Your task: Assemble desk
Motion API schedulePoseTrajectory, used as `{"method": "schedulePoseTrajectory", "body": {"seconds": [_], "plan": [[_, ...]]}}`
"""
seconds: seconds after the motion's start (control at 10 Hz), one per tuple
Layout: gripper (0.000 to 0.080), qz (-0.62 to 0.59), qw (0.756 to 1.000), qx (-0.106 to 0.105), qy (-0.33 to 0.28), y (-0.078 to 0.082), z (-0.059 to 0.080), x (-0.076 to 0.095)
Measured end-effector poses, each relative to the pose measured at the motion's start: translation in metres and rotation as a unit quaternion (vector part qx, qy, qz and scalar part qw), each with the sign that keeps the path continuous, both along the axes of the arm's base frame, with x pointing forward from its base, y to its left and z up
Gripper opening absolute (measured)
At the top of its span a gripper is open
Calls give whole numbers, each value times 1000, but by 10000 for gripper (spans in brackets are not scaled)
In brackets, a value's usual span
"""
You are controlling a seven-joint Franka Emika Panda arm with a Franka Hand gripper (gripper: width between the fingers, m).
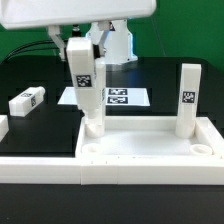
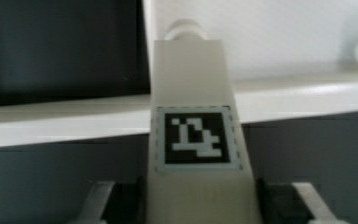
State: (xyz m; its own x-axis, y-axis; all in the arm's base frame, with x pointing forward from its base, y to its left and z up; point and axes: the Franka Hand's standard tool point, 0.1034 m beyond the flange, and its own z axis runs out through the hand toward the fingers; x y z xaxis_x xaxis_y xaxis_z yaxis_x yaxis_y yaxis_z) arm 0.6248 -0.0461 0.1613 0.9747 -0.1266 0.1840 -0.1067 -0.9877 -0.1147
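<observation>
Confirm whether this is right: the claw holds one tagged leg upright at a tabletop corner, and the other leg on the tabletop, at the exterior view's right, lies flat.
One thing is wrong: the exterior view shows the right-hand leg standing upright on the tabletop, not lying flat. The claw does hold the tagged leg upright at a tabletop corner.

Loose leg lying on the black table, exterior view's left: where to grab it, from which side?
Loose leg: clamp it mid-length across its long side faces, coming straight down. It lies flat on the table, nothing touching it. The gripper now holds another leg.
</observation>
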Motion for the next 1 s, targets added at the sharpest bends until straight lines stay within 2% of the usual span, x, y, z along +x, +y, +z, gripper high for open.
{"method": "schedulePoseTrajectory", "body": {"seconds": [0.1,0.3,0.7,0.8,0.9,1.0], "plan": [[288,-19,1000,4,1,20,2,5],[288,-6,1000,1,1,16,1,3],[288,-6,1000,1,0,20,0,3],[288,-35,999,1,-13,37,0,6],[288,-59,998,4,-16,68,-1,8],[288,-64,998,2,-9,90,2,14]]}}
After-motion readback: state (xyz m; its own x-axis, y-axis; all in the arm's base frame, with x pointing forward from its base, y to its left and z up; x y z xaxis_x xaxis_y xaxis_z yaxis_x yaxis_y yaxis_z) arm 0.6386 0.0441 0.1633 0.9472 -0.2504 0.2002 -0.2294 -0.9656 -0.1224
